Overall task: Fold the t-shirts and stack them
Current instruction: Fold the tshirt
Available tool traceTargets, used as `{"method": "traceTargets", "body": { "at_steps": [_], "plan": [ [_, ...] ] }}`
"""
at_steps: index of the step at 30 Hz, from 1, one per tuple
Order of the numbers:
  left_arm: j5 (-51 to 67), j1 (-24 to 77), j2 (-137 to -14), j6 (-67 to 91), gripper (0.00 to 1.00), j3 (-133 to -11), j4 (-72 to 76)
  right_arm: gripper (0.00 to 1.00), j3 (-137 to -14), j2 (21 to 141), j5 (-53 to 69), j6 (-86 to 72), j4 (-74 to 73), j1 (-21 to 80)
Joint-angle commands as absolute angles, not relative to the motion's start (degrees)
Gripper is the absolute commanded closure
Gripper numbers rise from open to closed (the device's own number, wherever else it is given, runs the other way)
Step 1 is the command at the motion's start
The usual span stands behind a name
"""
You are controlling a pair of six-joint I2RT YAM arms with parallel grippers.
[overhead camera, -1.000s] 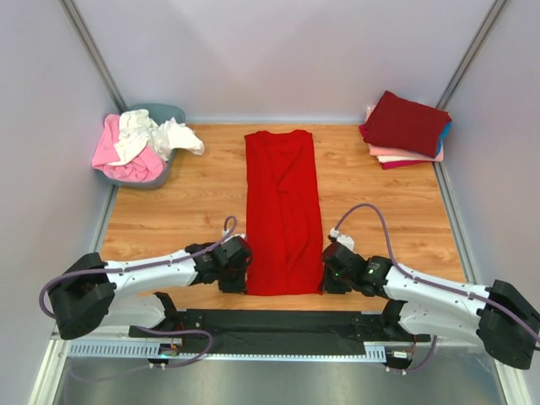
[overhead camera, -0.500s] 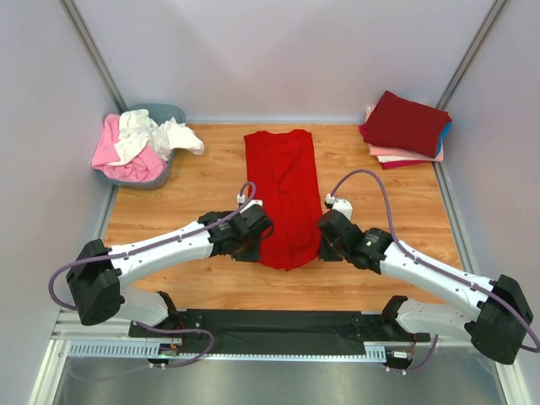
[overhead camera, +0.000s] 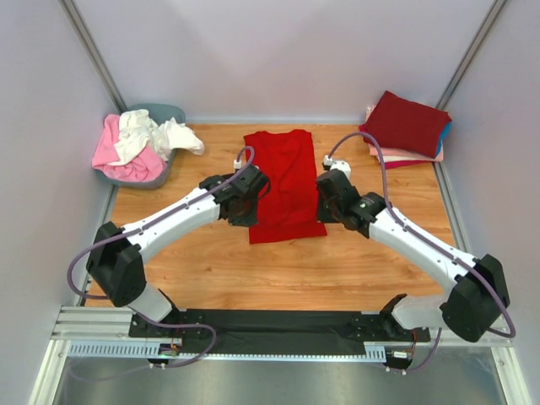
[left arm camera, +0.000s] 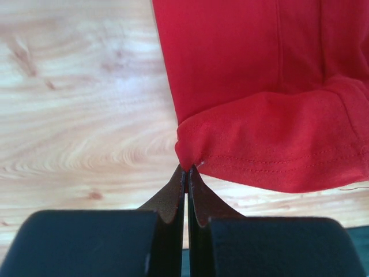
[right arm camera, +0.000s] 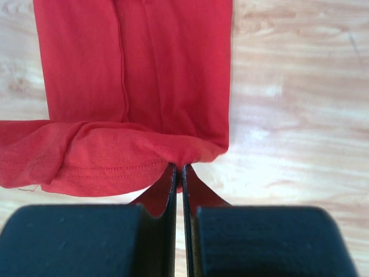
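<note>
A bright red t-shirt lies as a long strip on the wooden table, its near end lifted and carried back over the rest. My left gripper is shut on the hem's left corner. My right gripper is shut on the hem's right corner. The raised hem hangs in a fold between them, stitching showing. Folded t-shirts, dark red on top of pink and blue, form a stack at the far right. Pink and white t-shirts fill a tub at the far left.
The grey tub stands in the far left corner. Pale walls with metal posts close in the wooden table on three sides. A black strip runs along the near edge between the arm bases.
Both arms have travelled from the near edge toward the back, carrying the red shirt's hem up over its body. The visible strip has grown much shorter.
</note>
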State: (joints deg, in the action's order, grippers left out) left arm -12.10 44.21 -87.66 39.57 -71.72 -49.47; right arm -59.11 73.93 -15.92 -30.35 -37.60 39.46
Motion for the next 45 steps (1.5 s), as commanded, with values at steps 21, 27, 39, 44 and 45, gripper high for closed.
{"method": "traceTargets", "body": {
  "at_steps": [21,27,39,44,45],
  "plan": [
    [-10.7,32.8,-110.1,28.6,1.0,-97.9,-55.5,1.0,-86.3,101.8,-4.7,-18.9,-33.9,26.1],
    [-10.2,31.5,-113.5,27.7,1.0,-101.9,-56.6,0.99,-90.6,107.9,-3.6,-18.4,-34.7,25.1],
    [-5.5,24.3,-138.0,24.4,0.66,-130.5,-65.2,0.58,-113.1,128.4,-1.9,-22.7,-43.2,18.5],
    [-0.4,20.0,-140.7,25.0,0.32,-142.5,-67.9,0.22,-127.3,134.3,-0.9,-20.5,-48.6,16.4],
    [-0.8,19.8,-136.9,24.8,0.3,-139.3,-65.6,0.22,-127.8,133.3,-0.9,-19.3,-48.8,16.3]
  ]
}}
